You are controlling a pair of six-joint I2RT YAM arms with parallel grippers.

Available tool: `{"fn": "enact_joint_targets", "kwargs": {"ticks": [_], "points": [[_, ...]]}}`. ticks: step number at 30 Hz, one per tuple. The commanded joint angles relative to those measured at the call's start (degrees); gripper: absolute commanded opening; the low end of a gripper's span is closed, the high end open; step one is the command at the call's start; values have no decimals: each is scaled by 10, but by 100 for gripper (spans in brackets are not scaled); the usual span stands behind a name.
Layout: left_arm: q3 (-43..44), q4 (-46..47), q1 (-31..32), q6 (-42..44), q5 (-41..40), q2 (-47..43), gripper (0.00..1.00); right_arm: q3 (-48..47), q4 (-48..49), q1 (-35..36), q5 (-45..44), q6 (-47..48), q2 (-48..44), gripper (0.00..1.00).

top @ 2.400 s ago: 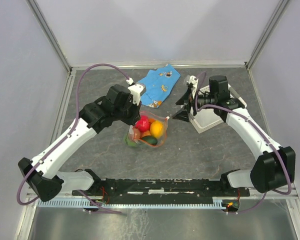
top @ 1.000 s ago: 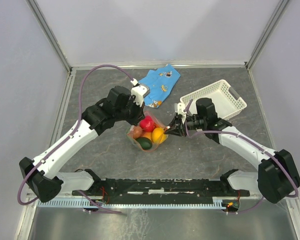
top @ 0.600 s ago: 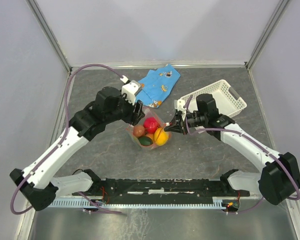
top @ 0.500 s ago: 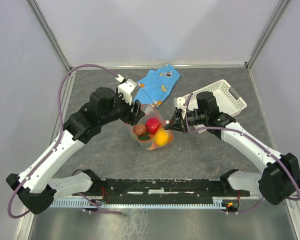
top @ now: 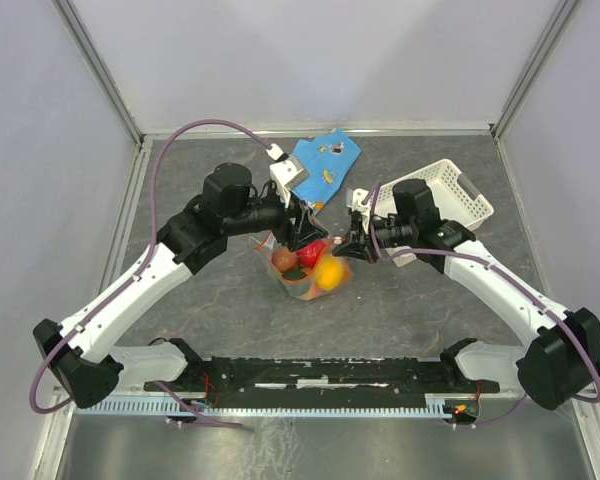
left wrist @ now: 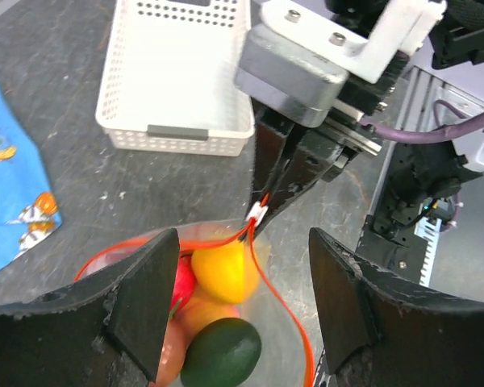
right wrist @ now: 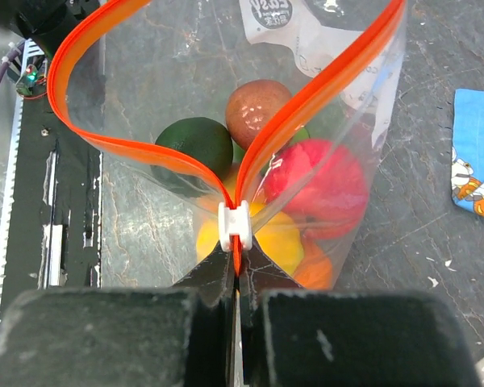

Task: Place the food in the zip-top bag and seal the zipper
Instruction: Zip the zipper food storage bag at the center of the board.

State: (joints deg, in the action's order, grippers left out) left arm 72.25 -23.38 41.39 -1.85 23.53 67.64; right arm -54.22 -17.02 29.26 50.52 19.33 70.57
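Bag: zip-top bag (top: 310,275) mid-table, mouth gaping, food (right wrist: 319,189) inside.
Right gripper (right wrist: 235,270): pinching the zipper (right wrist: 323,81) end behind its slider (right wrist: 234,226).
Left gripper (left wrist: 246,314): spread wide over the mouth.
Room: bare table (top: 400,310) nearside; basket (left wrist: 177,72), cloth (top: 320,170) close behind.

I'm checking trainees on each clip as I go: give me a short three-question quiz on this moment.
1. True or false: the zipper is sealed.
2. The right gripper is shut on: A the zipper, B the basket, C the cloth.
3. Fill in: the left gripper is ___.
Key: 1 false, its strips part in a V. 2 A, just behind the slider. 3 open.
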Motion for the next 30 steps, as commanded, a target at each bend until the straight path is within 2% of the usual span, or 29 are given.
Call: {"fn": "enact_joint_targets", "kwargs": {"ticks": [1,8,17,30], "points": [[-1,71,9,27,79,20,72,-55,-22,2,-17,-2,-18,2],[-22,112,9,59,95,27,71,-80,-29,2,-28,-19,-36,2],[-10,127,9,94,149,71,62,-85,-30,3,-20,-18,-32,2],[19,125,8,103,247,120,35,-78,-34,3,-16,-11,-36,2]]}}
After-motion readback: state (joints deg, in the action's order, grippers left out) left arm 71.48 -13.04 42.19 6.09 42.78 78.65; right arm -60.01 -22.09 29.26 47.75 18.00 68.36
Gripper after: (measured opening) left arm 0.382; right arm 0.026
